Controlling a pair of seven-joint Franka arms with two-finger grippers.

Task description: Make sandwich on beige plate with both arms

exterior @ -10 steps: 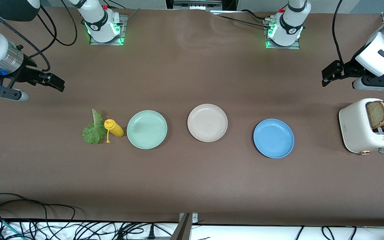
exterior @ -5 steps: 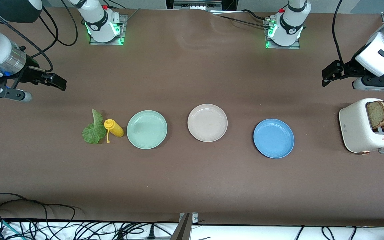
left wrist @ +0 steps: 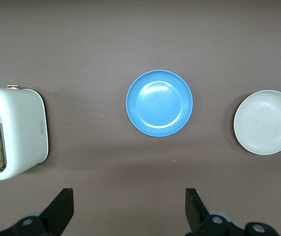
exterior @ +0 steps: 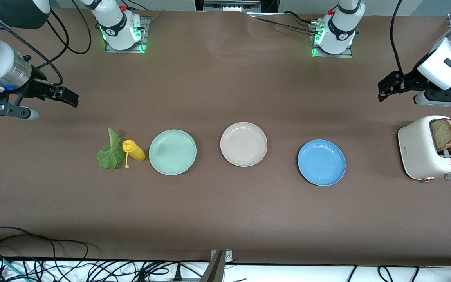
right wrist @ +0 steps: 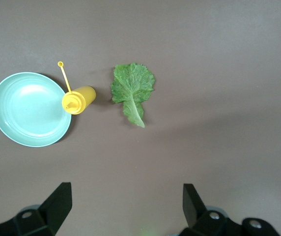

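Bread slices point(exterior: 449, 134) lower halves hidden in toaster point(exterior: 421, 150); toaster cut by left wrist view edge

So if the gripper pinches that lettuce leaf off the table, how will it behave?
The lettuce leaf looks thin and ruffled, so it will probably droop. It lies flat on the table, so gripping an edge may be fiddly. It is likely very light and tears easily.

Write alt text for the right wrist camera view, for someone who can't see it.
Looking down on a brown table, a ruffled green lettuce leaf lies beside a yellow squeeze bottle resting on its side against a round mint-green plate. The right arm's black claw hangs open above bare table, holding nothing.
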